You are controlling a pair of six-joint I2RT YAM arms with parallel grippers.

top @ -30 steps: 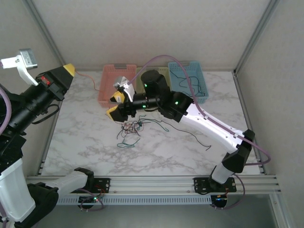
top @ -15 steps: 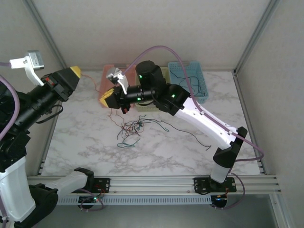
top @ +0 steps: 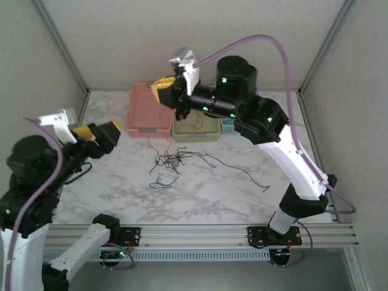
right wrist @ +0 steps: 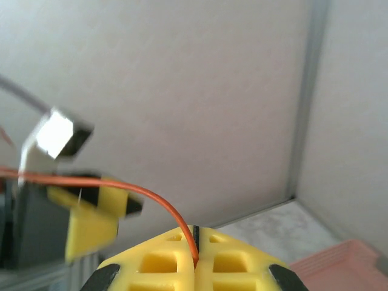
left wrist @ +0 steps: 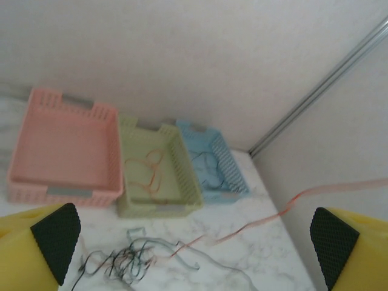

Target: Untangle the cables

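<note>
Roughly speaking, the job is looking partly done. The right tool (right wrist: 195, 245) is pinching fully shut on a red cable (right wrist: 153, 196), which is arching away from the tool toward 9 o'clock in the right wrist view. From above, this tool is hanging high over the baskets at the 12 o'clock side of the surface (top: 242, 203). The left tool (top: 102, 132) is gaping as wide as it goes and gripping nothing, out at the 9 o'clock side.

Two baskets are already holding cables. A reddish loop (left wrist: 145, 173) is lying in the green basket (left wrist: 159, 210) and a dark cable (left wrist: 205, 162) in the blue basket (left wrist: 235, 177). The pink basket (left wrist: 60, 151) is showing none.

What is remaining is the tangle (top: 173, 160), sitting mid-surface with red, black and green strands crossing one another. A red strand (left wrist: 260, 222) is stretching out of it toward 3 o'clock in the left wrist view. It is probably the one being pinched, though I cannot trace it all the way. A green cable (top: 163, 182) is lying apart at the tangle's 7 o'clock, and a black cable (top: 245, 174) is trailing off toward 4 o'clock.
</note>
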